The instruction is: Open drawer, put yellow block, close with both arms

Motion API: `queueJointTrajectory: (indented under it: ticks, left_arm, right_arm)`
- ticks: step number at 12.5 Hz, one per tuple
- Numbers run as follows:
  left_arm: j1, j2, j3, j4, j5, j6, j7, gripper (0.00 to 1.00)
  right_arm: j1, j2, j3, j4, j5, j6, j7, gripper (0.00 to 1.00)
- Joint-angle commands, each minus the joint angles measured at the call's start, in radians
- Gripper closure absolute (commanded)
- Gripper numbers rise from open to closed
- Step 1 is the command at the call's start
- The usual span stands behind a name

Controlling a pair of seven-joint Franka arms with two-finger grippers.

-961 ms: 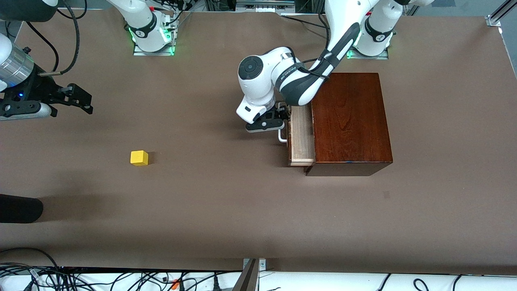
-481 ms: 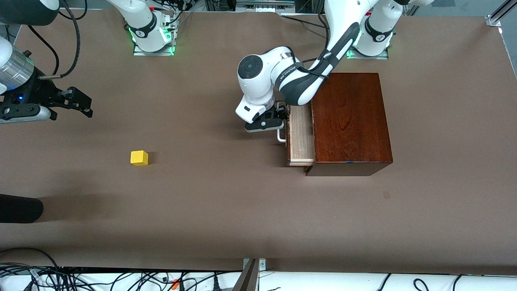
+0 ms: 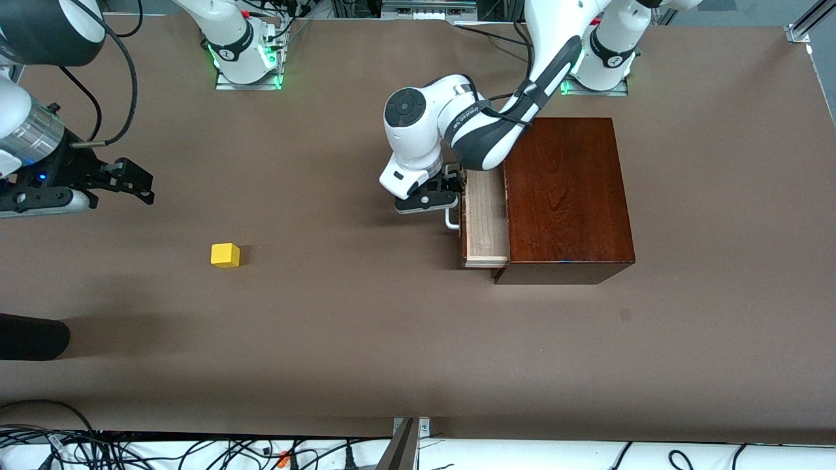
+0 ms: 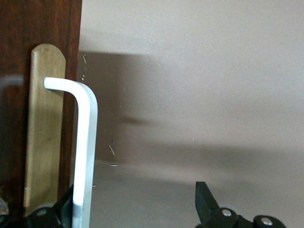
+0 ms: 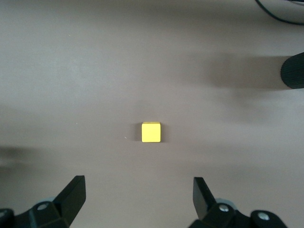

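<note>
The dark reddish-brown box (image 3: 565, 196) stands toward the left arm's end of the table. Its drawer (image 3: 486, 219) is pulled out a little and shows its pale wood inside. My left gripper (image 3: 434, 196) is open at the white bar handle (image 3: 450, 219). In the left wrist view the handle (image 4: 85, 142) lies against one finger (image 4: 52, 213), and the gripper (image 4: 130, 209) stands wide open. The yellow block (image 3: 225, 254) sits on the table toward the right arm's end. My right gripper (image 3: 134, 179) is open and empty over the table near it. The right wrist view shows the block (image 5: 151, 132) ahead of that gripper (image 5: 137, 194).
A black rounded object (image 3: 29, 336) lies at the table's edge at the right arm's end, nearer the front camera than the block; it also shows in the right wrist view (image 5: 293, 71). Cables (image 3: 196, 450) run along the table's front edge.
The drawer has slid out a little farther, with my left gripper at the handle moving toward the right arm's end. My right gripper has moved closer to the yellow block.
</note>
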Motion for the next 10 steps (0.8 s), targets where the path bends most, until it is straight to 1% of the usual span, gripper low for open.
queueJointTrajectory:
  ticks: [1, 2, 3, 6, 8, 10]
  left_arm:
    - [-0.022, 0.039, -0.012, 0.068, -0.041, -0.017, -0.011, 0.00]
    - [-0.022, 0.039, -0.015, 0.087, -0.039, -0.050, -0.011, 0.00]
    - [-0.022, 0.036, -0.017, 0.108, -0.039, -0.101, -0.004, 0.00]
    - [-0.019, 0.017, -0.014, 0.124, -0.039, -0.208, 0.065, 0.00]
    - [-0.010, -0.038, -0.011, 0.128, -0.044, -0.263, 0.078, 0.00]
    - [0.035, -0.107, -0.011, 0.143, -0.056, -0.329, 0.178, 0.00]
  right_arm:
    - [-0.002, 0.070, 0.005, 0.021, 0.014, 0.023, -0.007, 0.00]
    - [0.007, 0.134, 0.009, 0.022, 0.004, 0.052, -0.010, 0.00]
    - [0.006, 0.185, 0.008, 0.024, 0.018, 0.064, -0.005, 0.00]
    - [-0.003, 0.220, 0.006, 0.018, 0.014, 0.098, -0.013, 0.00]
    - [-0.003, 0.265, 0.006, 0.013, 0.009, 0.142, -0.013, 0.00]
    - [-0.003, 0.326, 0.006, -0.006, 0.012, 0.191, -0.012, 0.00]
